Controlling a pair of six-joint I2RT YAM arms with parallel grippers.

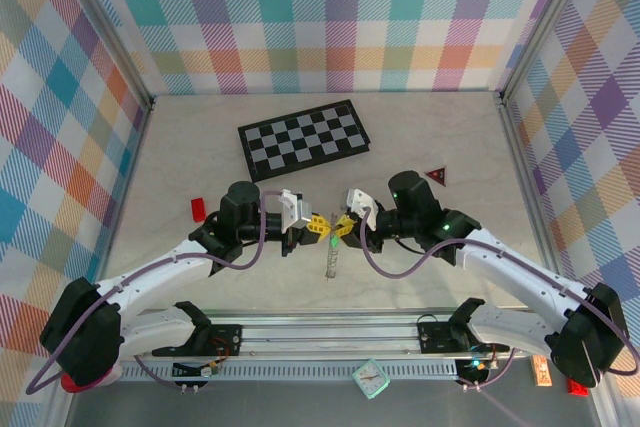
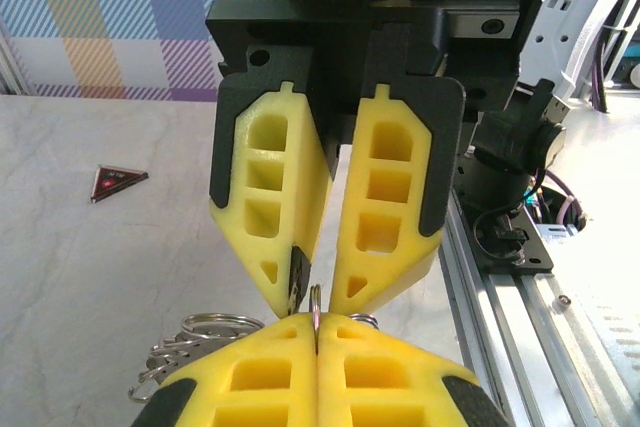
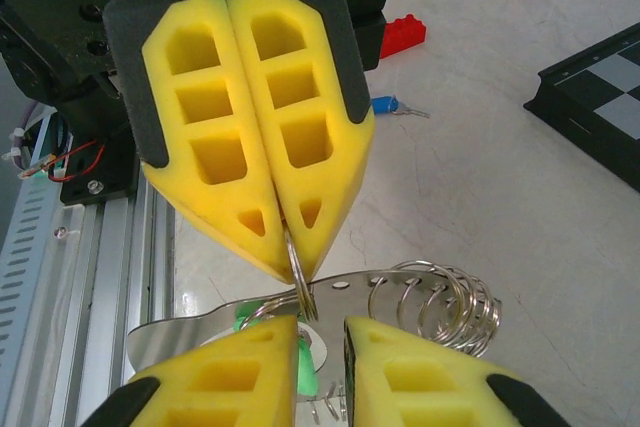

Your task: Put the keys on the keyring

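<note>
My two grippers meet tip to tip above the middle of the table. The left gripper [image 1: 318, 226] [image 2: 316, 325] is shut on a thin silver split ring [image 2: 316, 299] [image 3: 298, 269] that stands edge-on between its pads. Opposite it, my right gripper [image 1: 345, 224] [image 3: 322, 332] stands with a narrow gap between its fingers. The keyring [image 3: 440, 297], a silver plate with holes and several wire loops, hangs just below the tips. The green key [image 3: 305, 372] hangs behind the right gripper's fingers, partly hidden. The blue key [image 3: 385, 104] lies on the table beyond the left gripper.
The black-and-white chessboard [image 1: 305, 135] lies at the back centre. A dark red triangle [image 1: 435, 175] [image 2: 118, 181] sits to the right and a small red block [image 1: 198, 210] [image 3: 403, 35] to the left. The aluminium rail [image 1: 330, 332] runs along the near edge.
</note>
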